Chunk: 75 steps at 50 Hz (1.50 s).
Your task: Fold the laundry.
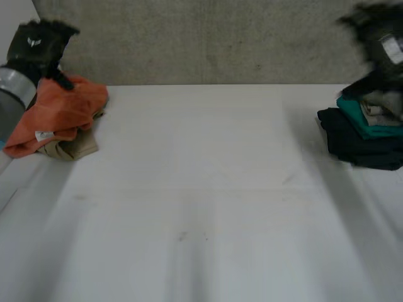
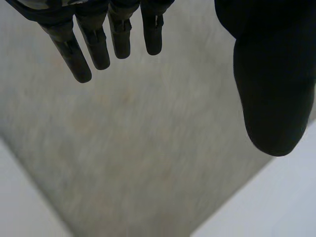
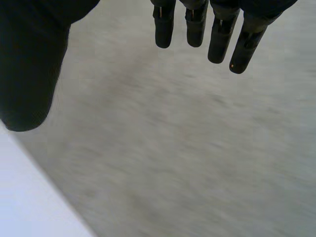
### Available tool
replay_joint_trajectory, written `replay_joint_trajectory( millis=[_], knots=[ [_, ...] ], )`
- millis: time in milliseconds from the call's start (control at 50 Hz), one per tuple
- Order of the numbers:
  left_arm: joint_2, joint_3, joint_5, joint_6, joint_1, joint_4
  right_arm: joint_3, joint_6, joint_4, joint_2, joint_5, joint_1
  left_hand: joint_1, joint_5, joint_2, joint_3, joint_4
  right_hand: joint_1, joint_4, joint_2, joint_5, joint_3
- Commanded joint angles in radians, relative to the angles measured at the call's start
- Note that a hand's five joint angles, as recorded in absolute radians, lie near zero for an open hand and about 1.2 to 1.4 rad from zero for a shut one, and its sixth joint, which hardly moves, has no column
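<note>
One white tag (image 1: 44,135), unreadable, marks the orange cloth (image 1: 66,108).

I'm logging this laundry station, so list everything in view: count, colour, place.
Crumpled orange cloth: one, orange, table's far left, over the beige cloth.
Crumpled beige cloth: one, beige, under the orange one.
Folded black garment: one, black, bottom of the right-edge stack.
Folded teal garment: one, teal, on the black one.
Pale folded garment: one, light beige, topping the stack.
White table: one, white, under everything.
Grey wall: one, grey, behind the table.
Left hand: one, black, open, by the orange cloth.
Right hand: one, black, open, over the stack.
</note>
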<state>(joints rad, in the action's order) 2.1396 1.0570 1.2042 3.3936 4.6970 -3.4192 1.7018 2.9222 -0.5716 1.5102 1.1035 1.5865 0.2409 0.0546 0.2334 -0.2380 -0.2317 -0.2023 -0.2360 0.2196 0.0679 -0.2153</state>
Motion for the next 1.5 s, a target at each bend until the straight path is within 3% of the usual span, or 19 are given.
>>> replay_joint_trajectory(
  millis=[20, 200, 400, 420, 500, 520, 600, 680, 800, 860, 1020, 1040, 1100, 1240, 1380, 1500],
  knots=[
    [0.307, -0.222, -0.058, 0.118, 0.107, 0.017, 0.111, -0.072, 0.019, -0.087, 0.012, 0.168, 0.008, 0.020, 0.015, -0.011, -0.017, 0.028, 0.061, -0.045, -0.068, 0.041],
    [0.552, -0.415, -0.069, 0.142, 0.166, 0.011, 0.177, -0.202, 0.093, -0.188, 0.068, 0.193, 0.145, 0.157, 0.153, -0.148, -0.155, 0.028, 0.061, -0.045, -0.068, 0.041],
    [0.655, -0.508, -0.072, 0.144, 0.178, 0.005, 0.193, -0.221, 0.102, -0.203, 0.093, 0.179, 0.418, 0.430, 0.426, -0.421, -0.428, 0.028, 0.061, -0.045, -0.068, 0.041],
    [0.660, -0.511, -0.074, 0.144, 0.178, 0.005, 0.193, -0.221, 0.102, -0.209, 0.093, 0.179, 0.477, 0.489, 0.485, -0.480, -0.486, 0.028, 0.061, -0.045, -0.068, 0.041],
    [0.669, -0.506, -0.084, 0.154, 0.175, -0.017, 0.193, -0.221, 0.102, -0.226, 0.093, 0.179, 1.153, 1.165, 1.161, -1.156, -1.162, 0.028, 0.061, -0.045, -0.068, 0.041],
    [0.665, -0.499, -0.083, 0.165, 0.172, -0.028, 0.193, -0.221, 0.101, -0.226, 0.095, 0.182, 1.155, 1.167, 1.163, -1.158, -1.165, 0.028, 0.061, -0.045, -0.068, 0.041],
    [0.576, -0.373, -0.078, 0.246, 0.140, -0.101, 0.191, -0.221, 0.102, -0.228, 0.099, 0.179, 1.155, 1.167, 1.163, -1.158, -1.165, 0.028, 0.061, -0.045, -0.068, 0.041],
    [0.366, -0.145, -0.080, 0.282, 0.065, -0.201, 0.186, -0.219, 0.102, -0.226, 0.114, 0.179, 1.155, 1.167, 1.163, -1.158, -1.165, 0.028, 0.061, -0.045, -0.068, 0.041],
    [0.077, 0.159, -0.086, 0.188, -0.112, -0.278, 0.177, -0.216, 0.108, -0.212, 0.179, 0.178, 1.155, 1.167, 1.163, -1.158, -1.165, 0.028, 0.061, -0.045, -0.068, 0.041],
    [-0.131, 0.378, -0.092, 0.087, -0.269, -0.276, 0.176, -0.216, 0.121, -0.211, 0.199, 0.178, 1.155, 1.167, 1.163, -1.158, -1.165, 0.028, 0.061, -0.045, -0.068, 0.041],
    [-0.222, 0.577, -0.091, 0.038, -0.463, -0.282, 0.174, -0.215, 0.157, -0.194, 0.202, 0.178, 1.155, 1.167, 1.163, -1.158, -1.165, 0.028, 0.061, -0.045, -0.068, 0.041],
    [-0.215, 0.581, -0.091, 0.041, -0.474, -0.279, 0.176, -0.215, 0.159, -0.194, 0.202, 0.179, 0.973, 0.984, 0.980, -0.976, -0.982, 0.028, 0.061, -0.045, -0.068, 0.041],
    [-0.173, 0.589, -0.087, 0.043, -0.500, -0.252, 0.174, -0.212, 0.160, -0.193, 0.202, 0.179, 0.023, 0.035, 0.030, -0.026, -0.032, 0.028, 0.061, -0.045, -0.068, 0.041],
    [-0.197, 0.586, -0.080, 0.032, -0.503, -0.120, 0.171, -0.207, 0.160, -0.194, 0.202, 0.179, 0.011, 0.022, 0.018, -0.014, -0.020, 0.028, 0.061, -0.045, -0.068, 0.041],
    [-0.317, 0.600, -0.063, 0.027, -0.405, -0.003, 0.145, -0.207, 0.190, -0.193, 0.202, 0.191, 0.025, 0.037, 0.033, -0.028, -0.035, 0.028, 0.061, -0.045, -0.068, 0.041],
    [-0.326, 0.621, 0.075, 0.015, -0.385, 0.063, 0.059, -0.189, 0.399, -0.191, 0.193, 0.224, 0.090, 0.102, 0.097, -0.093, -0.099, 0.028, 0.061, -0.045, -0.068, 0.041]
  ],
)
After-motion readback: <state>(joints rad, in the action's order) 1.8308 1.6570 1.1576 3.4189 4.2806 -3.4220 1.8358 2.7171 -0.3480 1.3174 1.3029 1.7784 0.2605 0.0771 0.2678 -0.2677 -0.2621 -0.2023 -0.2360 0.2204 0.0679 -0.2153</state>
